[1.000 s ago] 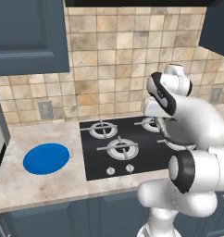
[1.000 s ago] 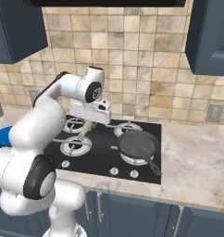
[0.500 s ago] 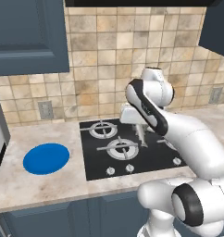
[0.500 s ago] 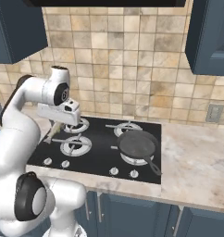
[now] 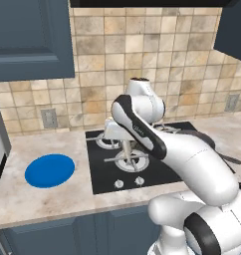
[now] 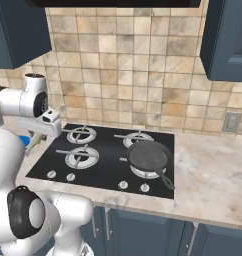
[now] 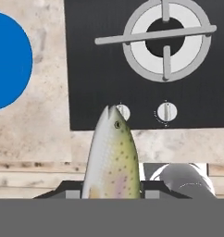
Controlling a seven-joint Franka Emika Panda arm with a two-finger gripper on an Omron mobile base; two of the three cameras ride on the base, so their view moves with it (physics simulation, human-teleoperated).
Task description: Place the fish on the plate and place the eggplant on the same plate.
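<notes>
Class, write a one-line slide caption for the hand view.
Gripper shut on the fish, carried above the stove's front edge, blue plate off to one side.

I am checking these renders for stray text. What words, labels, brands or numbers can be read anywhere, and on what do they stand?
None: no readable text on anything.
The stove knobs carry only a plain pointer line.
The plate, the fish and the frying pan are unmarked.

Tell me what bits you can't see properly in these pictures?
- Fish: hand view, tail cut off by the bottom band, so the grip is hidden.
- Plate: hand view, left part cut by the edge; right base view, mostly behind the arm.
- Frying pan: left base view, hidden behind the arm.
</notes>
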